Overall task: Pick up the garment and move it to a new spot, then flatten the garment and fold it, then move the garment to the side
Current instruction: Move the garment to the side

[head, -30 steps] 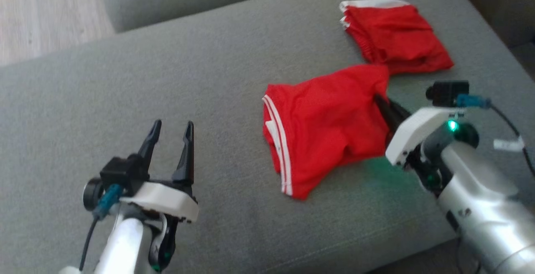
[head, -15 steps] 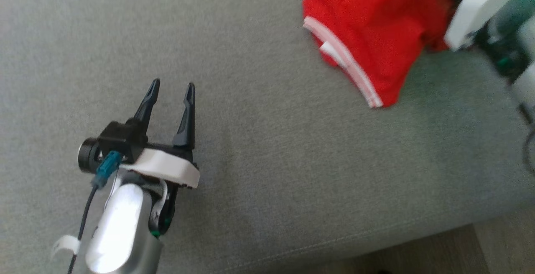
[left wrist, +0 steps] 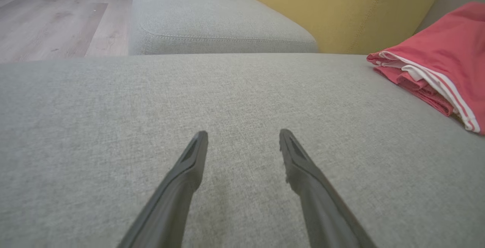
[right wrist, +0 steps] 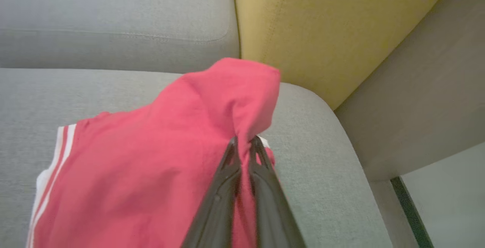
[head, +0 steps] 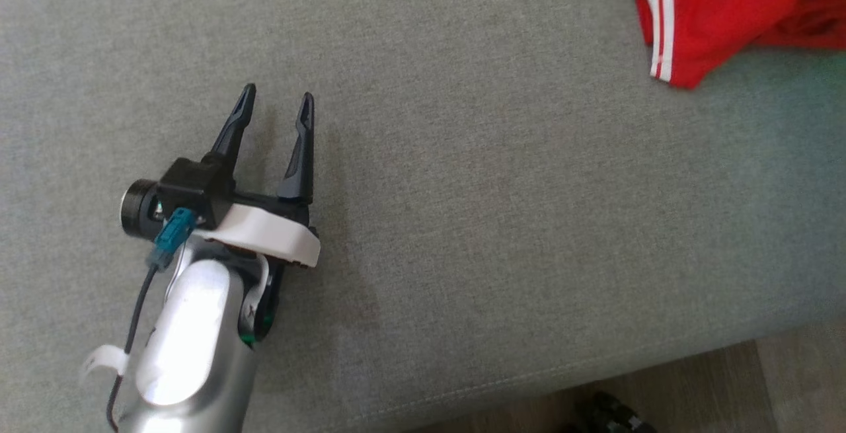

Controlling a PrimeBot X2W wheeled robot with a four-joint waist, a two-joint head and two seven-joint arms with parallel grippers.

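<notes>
Now, head view: you have the left tool [head: 277, 93] at lower left, low over the grey sofa seat [head: 476, 195]. Its two dark fingers stand spread, nothing between them.
Garment, head view: the red garment [head: 727, 3] sits in the upper right corner on the seat, cut off by the frame. Its double white stripe faces your left tool, and the two are well apart.
Floor, head view: a strip of wood floor [head: 780, 380] shows past the seat's front edge at lower right.
Left wrist view, tool: left tool [left wrist: 243, 133] is open, with bare grey fabric between and ahead of the fingers. You cannot tell whether the tips touch the seat.
Left wrist view, garment: the garment [left wrist: 443, 47] lies in layers on the seat at the right edge, white stripes along its near side.
Left wrist view, background: a second grey cushion [left wrist: 212, 21] and a yellow cushion [left wrist: 341, 9] stand beyond the seat.
Right wrist view, tool: right tool [right wrist: 244, 140] has its fingers pressed nearly together, pinching a bunched peak of the garment [right wrist: 151, 157].
Right wrist view, garment: the cloth rises to the pinch, flops over past the tips, and drapes down to the left onto the seat. White stripes show at lower left.
Right wrist view, background: the yellow cushion [right wrist: 322, 24] is just behind the raised cloth.
</notes>
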